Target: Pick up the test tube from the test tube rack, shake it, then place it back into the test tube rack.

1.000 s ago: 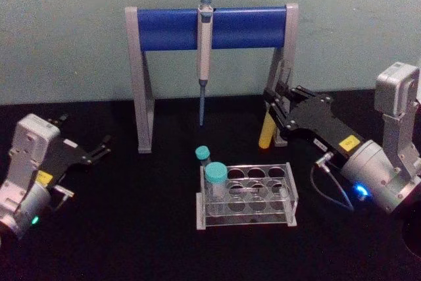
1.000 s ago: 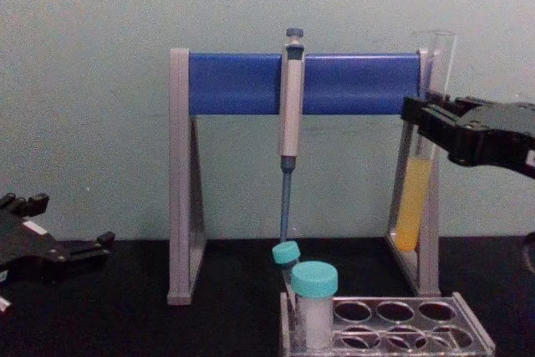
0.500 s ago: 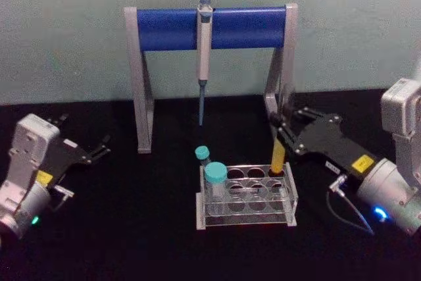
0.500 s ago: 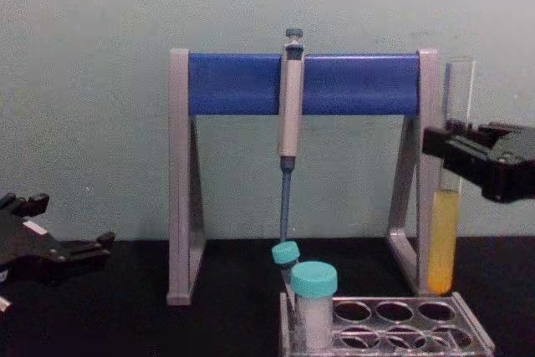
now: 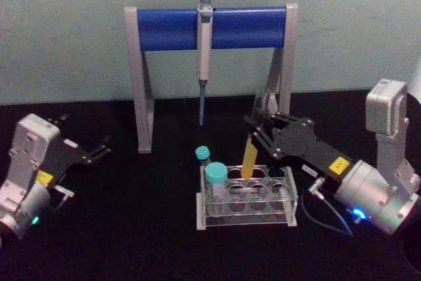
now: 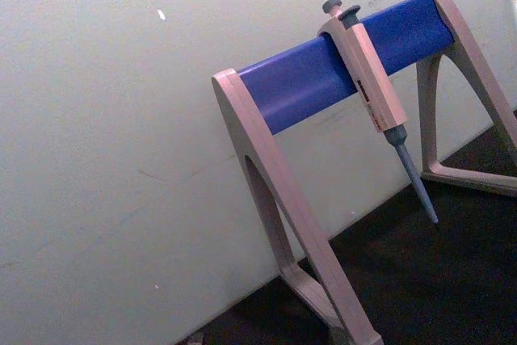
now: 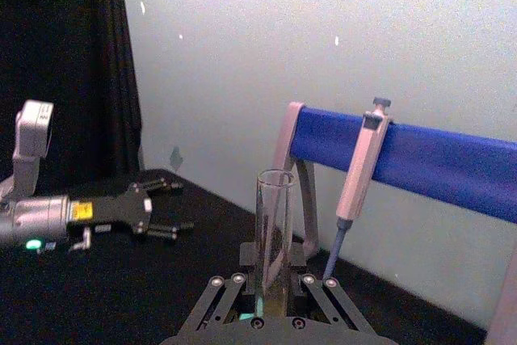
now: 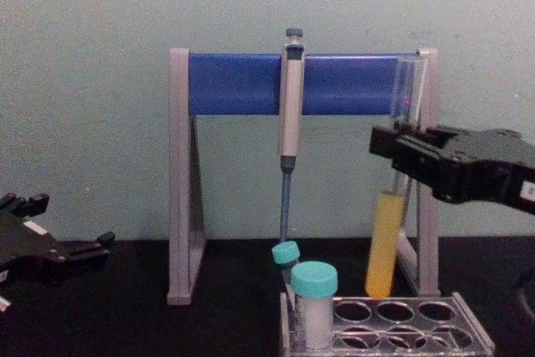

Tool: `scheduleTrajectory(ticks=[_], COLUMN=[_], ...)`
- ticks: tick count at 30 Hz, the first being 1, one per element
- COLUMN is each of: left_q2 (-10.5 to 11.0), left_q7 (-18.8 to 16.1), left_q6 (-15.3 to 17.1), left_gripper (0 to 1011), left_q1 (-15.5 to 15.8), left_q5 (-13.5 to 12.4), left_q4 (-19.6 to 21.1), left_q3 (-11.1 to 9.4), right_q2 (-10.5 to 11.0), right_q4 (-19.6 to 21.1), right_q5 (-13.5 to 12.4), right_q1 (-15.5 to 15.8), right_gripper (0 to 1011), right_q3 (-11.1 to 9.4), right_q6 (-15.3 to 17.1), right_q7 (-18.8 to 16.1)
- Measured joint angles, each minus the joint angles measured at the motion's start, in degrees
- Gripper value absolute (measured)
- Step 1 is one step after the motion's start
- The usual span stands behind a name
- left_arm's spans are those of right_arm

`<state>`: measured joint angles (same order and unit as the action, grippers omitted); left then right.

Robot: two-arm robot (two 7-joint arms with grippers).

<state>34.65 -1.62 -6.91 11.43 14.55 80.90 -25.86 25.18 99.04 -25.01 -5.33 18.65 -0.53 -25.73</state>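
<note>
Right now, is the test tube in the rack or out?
Out: the right pincer holds the test tube tilted, bottom above the test tube rack.

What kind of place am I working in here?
Likely a lab bench: a pipette hangs on a blue-and-grey stand, and the right pincer holds a test tube of yellow liquid above a test tube rack.

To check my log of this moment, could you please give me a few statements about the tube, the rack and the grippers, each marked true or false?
1. The right gripper is shut on the test tube. True.
2. The test tube stands upright, sunk deep in the test tube rack. False: it leans, with its bottom at about the rack's top plate.
3. The pipette lies on the table. False: it hangs from the blue bar of the pipette stand.
4. The left gripper is open, off to the left of the rack. True.
</note>
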Motion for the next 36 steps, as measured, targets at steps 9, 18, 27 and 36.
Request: scheduleTrajectory(ticks=[9,18,27,36], left_q2=[0.0,0.0,0.0,0.0], left_q7=[0.0,0.0,0.0,0.0], left_q6=[0.0,0.0,0.0,0.0], left_gripper=[1002,1001,1001,1001], left_q1=[0.0,0.0,0.0,0.0], left_q5=[0.0,0.0,0.0,0.0], left_q4=[0.0,0.0,0.0,0.0], left_q3=[0.0,0.0,0.0,0.0], right_q2=[-2.92,-3.68,-3.57,-3.37], right_q4=[-5.19,-6.98,-6.39,-5.85], right_q5=[-0.62,0.94,1.27,1.44], right_q1=[-4.18,-5.14,-4.49,-4.03], right_gripper=[234,234,234,234], right_q3=[0.74,0.25,-0.46,-0.83], right_q6=[-2.93,-3.76,-3.5,-3.26], right_q7=[0.81,3.01,3.26,3.22])
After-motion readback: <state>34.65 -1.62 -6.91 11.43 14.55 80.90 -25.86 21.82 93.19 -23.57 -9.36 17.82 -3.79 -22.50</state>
